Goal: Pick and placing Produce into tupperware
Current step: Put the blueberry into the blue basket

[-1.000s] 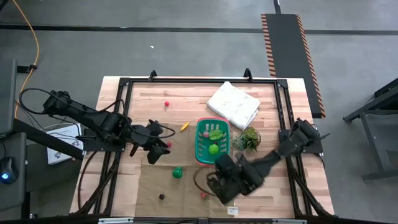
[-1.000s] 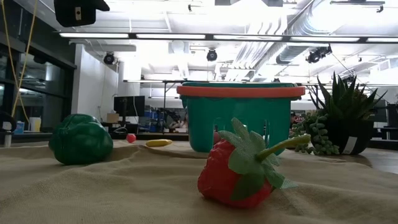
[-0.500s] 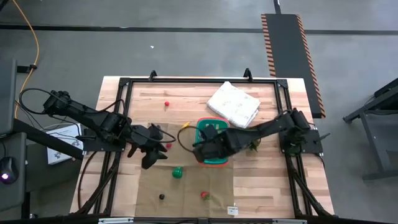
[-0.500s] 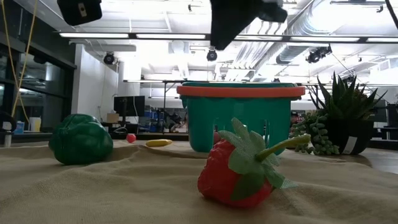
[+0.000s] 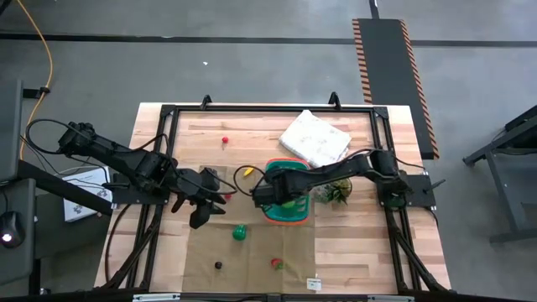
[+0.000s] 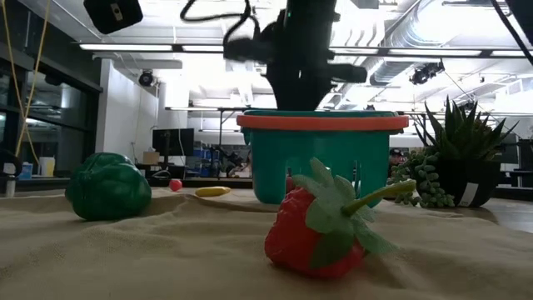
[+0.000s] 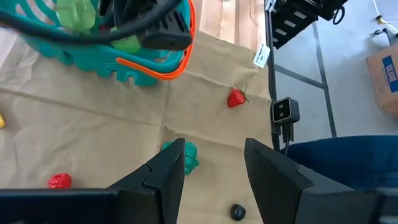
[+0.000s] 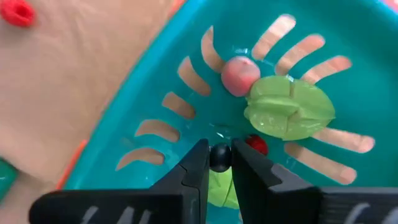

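The teal basket [image 5: 289,211] with slotted sides stands mid-table; in the right wrist view it holds a pink round piece [image 8: 239,76], a light-green leafy piece [image 8: 289,115] and a red piece [image 8: 255,144]. My right gripper [image 8: 219,163] hovers over the basket's left part [image 5: 267,195], shut on a small dark berry [image 8: 219,155]. My left gripper [image 7: 214,165] [image 5: 205,205] waits open left of the basket, above the mat. On the mat lie a green pepper [image 5: 239,232], a strawberry [image 5: 275,263], another dark berry [image 5: 218,266] and a red berry [image 7: 60,180]. My right gripper pinches the small dark berry [image 8: 219,155] between its two fingertips [image 8: 198,163], one on either side. The fingers point down into the basket from above. The berry is lifted clear, above the basket's floor.
A white cloth bundle [image 5: 315,140] lies at the far side and a spiky potted plant [image 5: 336,189] stands right of the basket. A red berry [image 5: 225,141] sits on bare wood far left; a yellow piece [image 6: 212,191] lies left of the basket. A burlap mat [image 5: 252,252] covers the near middle.
My right gripper has swung from the near side of the table, beside the strawberry, down and toward the far side, and now stands over the basket. The produce on the mat has stayed in place.
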